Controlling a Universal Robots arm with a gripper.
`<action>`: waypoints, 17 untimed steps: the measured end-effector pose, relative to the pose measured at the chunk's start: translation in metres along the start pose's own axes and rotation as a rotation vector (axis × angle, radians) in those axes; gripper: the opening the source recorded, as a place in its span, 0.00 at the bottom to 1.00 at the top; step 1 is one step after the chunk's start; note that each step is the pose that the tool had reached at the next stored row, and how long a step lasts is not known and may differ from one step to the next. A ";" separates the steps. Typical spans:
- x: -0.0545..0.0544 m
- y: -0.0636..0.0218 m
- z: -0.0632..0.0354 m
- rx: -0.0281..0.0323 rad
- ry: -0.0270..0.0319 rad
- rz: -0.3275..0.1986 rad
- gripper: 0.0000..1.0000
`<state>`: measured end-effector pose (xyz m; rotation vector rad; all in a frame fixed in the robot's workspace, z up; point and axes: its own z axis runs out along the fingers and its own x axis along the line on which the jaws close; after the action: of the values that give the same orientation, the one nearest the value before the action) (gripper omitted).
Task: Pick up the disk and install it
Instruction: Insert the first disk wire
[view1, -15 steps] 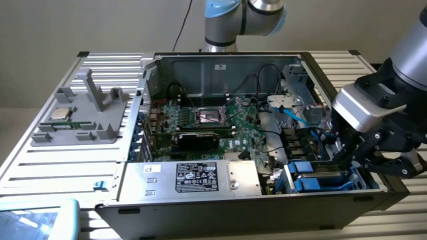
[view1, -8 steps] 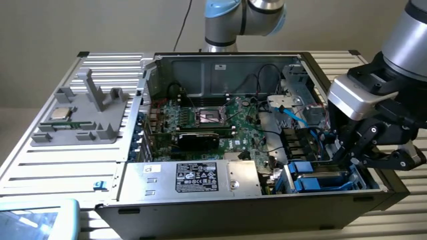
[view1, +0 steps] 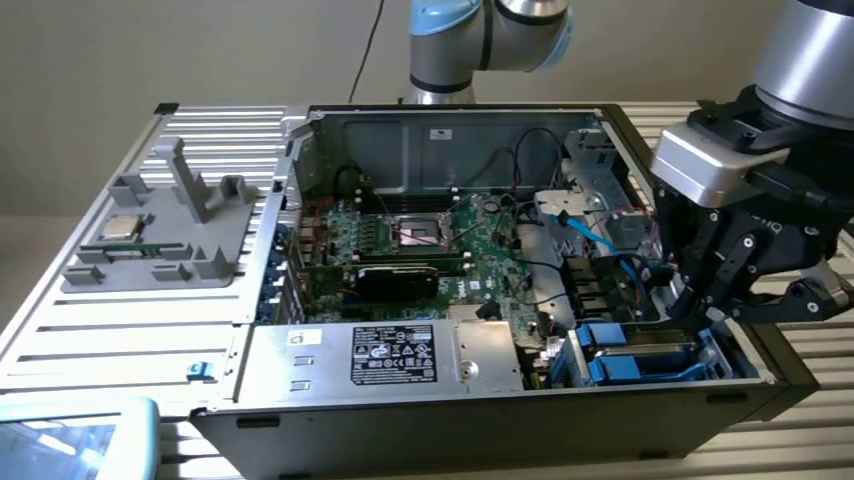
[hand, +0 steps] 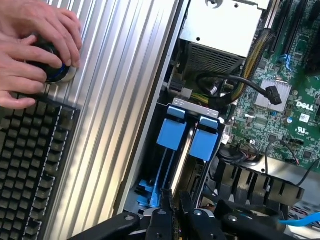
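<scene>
- End effector: fingers drawn close together, seemingly pinching the disk's top edge
- Disk: stands on edge in its blue carrier, low in the drive bay
- Step judged: install, seating under way
- Next move calls for a straight push along the bay, clear of the cables beyond

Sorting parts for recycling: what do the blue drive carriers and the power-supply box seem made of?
Blue carriers: probably moulded plastic, matte, evenly bright blue. Power-supply box: apparently sheet metal, dull silver, with a perforated vent face.
</scene>
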<state>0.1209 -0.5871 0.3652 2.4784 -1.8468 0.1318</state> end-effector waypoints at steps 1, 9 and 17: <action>-0.001 -0.0003 -0.0014 -0.0024 0.0080 0.000 0.17; -0.011 -0.0035 -0.0046 -0.0107 0.0355 -0.001 0.17; -0.012 -0.0039 -0.0047 -0.0188 0.0356 0.024 0.17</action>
<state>0.1209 -0.5737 0.3687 2.4256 -1.8560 0.1577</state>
